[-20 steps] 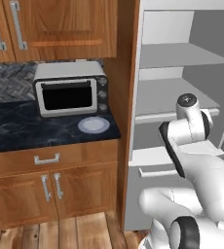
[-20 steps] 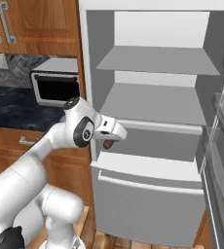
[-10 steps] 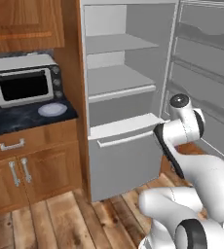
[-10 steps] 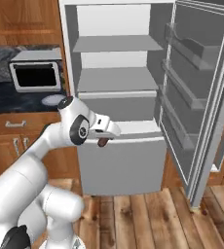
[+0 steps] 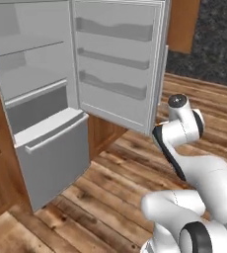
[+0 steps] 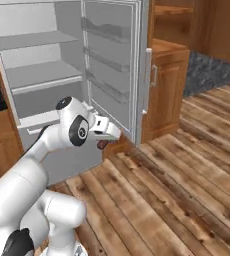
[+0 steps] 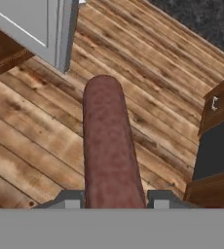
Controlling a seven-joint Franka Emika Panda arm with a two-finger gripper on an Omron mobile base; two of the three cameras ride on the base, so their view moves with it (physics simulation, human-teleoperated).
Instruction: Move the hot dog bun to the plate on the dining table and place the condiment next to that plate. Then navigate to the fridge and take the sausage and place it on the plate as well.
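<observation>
A reddish-brown sausage (image 7: 106, 146) runs lengthwise between my two fingertips, and my gripper (image 7: 113, 199) is shut on it over the wood floor. From the right base view the gripper (image 6: 109, 137) hangs in front of the fridge, with the sausage (image 6: 102, 144) showing as a dark stub under it. The light grey fridge (image 5: 36, 74) stands open at the left, its white shelves bare, its door (image 5: 118, 64) swung wide. The hot dog bun, the plate and the condiment are out of view.
Wood plank floor (image 5: 100, 197) spreads ahead and to the right. A wooden cabinet (image 6: 167, 90) stands just right of the fridge door. Dark marbled surfaces (image 5: 209, 44) lie further right. In the hand view a wooden cabinet with a handle (image 7: 216, 104) stands at the right.
The whole picture has swung: the base has turned right, so the fridge slid left and the microwave counter left the frame. The gripper keeps its hold on the sausage.
</observation>
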